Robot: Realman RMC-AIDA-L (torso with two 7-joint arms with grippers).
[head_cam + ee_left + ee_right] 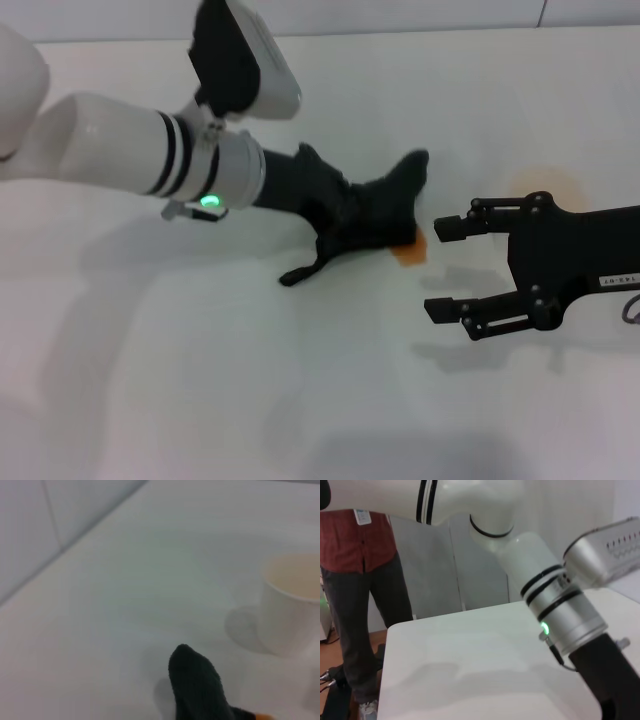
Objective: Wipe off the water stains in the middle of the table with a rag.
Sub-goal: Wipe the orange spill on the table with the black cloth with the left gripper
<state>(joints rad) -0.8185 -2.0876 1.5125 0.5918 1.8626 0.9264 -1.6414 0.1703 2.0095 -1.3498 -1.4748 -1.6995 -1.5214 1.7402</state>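
Note:
The black rag (392,198) lies bunched on the white table (200,380) near its middle, with one corner sticking up (194,685). My left gripper (345,215) reaches in from the left and is shut on the rag, its fingers buried in the cloth. A small orange-brown patch of the water stains (411,250) shows at the rag's near right edge; the rag covers the rest. Just right of the stain, my right gripper (446,268) hovers open and holds nothing.
A white paper cup (292,605) stands a little beyond the rag. A faint pale-orange ring (545,183) sits behind the right gripper. In the right wrist view a person (362,580) stands past the table's left edge.

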